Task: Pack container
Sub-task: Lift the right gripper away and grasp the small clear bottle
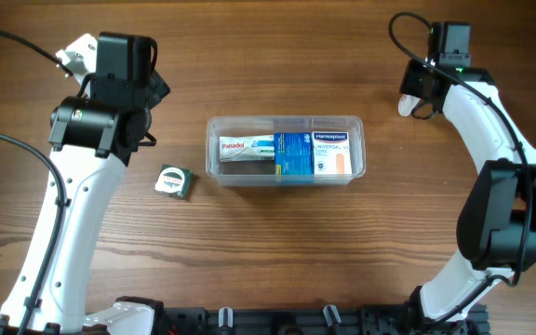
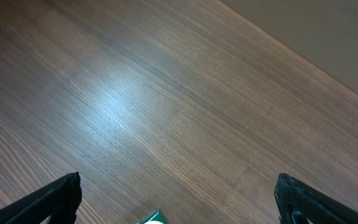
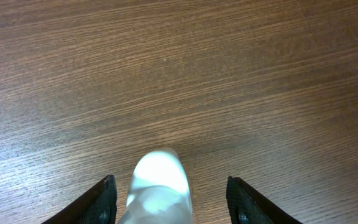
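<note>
The container (image 1: pixel 285 119) is sitting mid-counter (image 1: pixel 268 251), its long axis running left to right between my arms. Inside, a Panadol box (image 1: pixel 245 147) and a box reading "Hansaplast Universal" (image 1: pixel 331 154) are lying flat. My left pincer (image 2: pixel 178 190) is gaping wide. My right pincer (image 3: pixel 169 186) is standing apart around a white rounded thing (image 3: pixel 160 177), with gaps on either side.

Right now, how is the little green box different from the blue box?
The green box lies on the table, outside the container; the blue box lies inside it. The green box looks smaller than the blue box. The green box sits askew; the blue box lines up with the container's walls. Both are small printed cartons.
</note>
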### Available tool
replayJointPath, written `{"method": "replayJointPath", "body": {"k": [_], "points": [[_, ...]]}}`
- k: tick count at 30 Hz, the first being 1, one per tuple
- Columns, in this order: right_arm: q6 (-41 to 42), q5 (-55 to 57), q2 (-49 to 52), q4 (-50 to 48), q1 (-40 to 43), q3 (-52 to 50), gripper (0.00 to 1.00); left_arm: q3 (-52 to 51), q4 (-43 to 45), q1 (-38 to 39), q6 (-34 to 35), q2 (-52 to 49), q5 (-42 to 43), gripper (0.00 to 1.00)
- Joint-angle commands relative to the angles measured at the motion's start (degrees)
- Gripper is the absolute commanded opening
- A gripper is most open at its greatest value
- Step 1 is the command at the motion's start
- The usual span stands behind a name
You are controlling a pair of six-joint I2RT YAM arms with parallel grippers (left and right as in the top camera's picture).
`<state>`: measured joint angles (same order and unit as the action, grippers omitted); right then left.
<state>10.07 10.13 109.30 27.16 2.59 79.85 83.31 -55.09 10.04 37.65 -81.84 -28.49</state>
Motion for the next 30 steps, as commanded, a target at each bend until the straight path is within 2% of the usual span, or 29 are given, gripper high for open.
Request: {"method": "replayJointPath", "body": {"k": [1,4,10,14,21,30], "points": [[-1.3,-1.2,1.1,0.4,0.3,0.3,0.58,0.4,0.1,-0.2,0.1,0.2,-0.9,1.00],[-1.3,-1.2,1.1,0.7,0.3,0.3,0.63,0.4,0.1,-0.2,0.1,0.2,-0.9,1.00],[-1.1,-1.2,1.1,2.0,0.3,0.3,0.62,0.4,0.2,-0.2,0.1,0.2,-0.9,1.00],[-1.1,-1.2,1.1,2.3,0.3,0.3,0.53,0.4,0.1,-0.2,0.1,0.2,-0.9,1.00],[-1.0,-4.0,1.1,2.5,0.3,0.3,0.45,0.4,0.1,-0.2,0.1,0.2,-0.9,1.00],[-1.0,-4.2,1.1,3.1,0.3,0.3,0.43,0.4,0.1,-0.2,0.1,0.2,-0.9,1.00]]}}
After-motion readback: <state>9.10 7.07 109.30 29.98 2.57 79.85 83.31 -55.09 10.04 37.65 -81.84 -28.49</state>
